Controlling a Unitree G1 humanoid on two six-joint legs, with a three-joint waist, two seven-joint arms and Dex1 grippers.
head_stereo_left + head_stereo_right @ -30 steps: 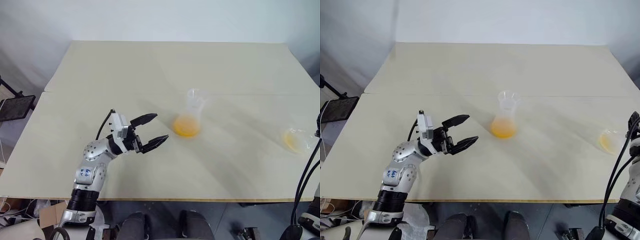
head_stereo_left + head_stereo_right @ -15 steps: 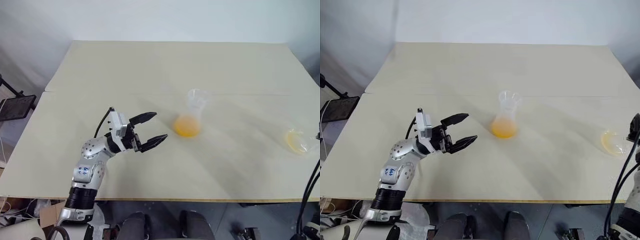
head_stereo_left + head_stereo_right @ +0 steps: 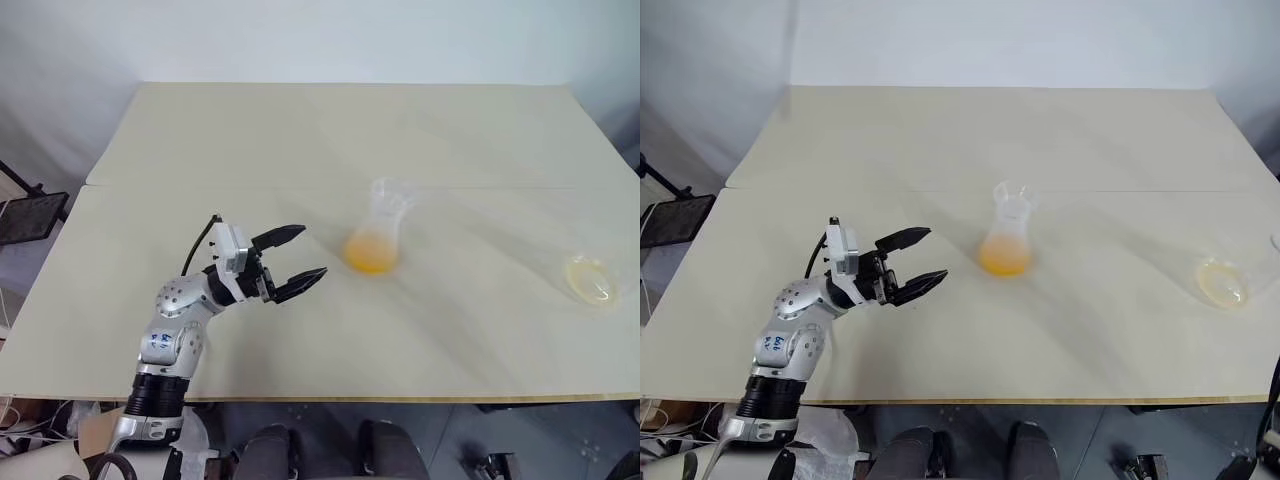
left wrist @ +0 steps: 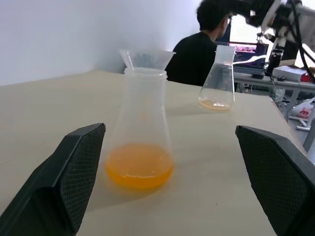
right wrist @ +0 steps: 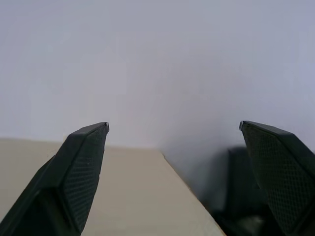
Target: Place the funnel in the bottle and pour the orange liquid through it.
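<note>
Just ahead of the left gripper (image 3: 297, 256), fingers spread and empty, stands the frosted bottle (image 4: 141, 132), clear funnel (image 4: 146, 58) seated in its neck, orange liquid (image 4: 139, 171) pooled inside. Beyond it, well apart, a glass conical flask (image 4: 217, 77) stands on the smooth beige table (image 3: 300, 150). The right gripper (image 5: 172, 179) gapes wide, holding nothing.

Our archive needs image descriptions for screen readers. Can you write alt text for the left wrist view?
A bottle holding orange liquid, a clear funnel in its neck, stands on a pale table between the open left pincer's fingers. Behind stand a nearly empty flask and a seated person.

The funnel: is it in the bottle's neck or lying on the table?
In the neck. The funnel sits upright in the bottle, flared rim above the mouth, with orange liquid pooled at the bottom.
</note>
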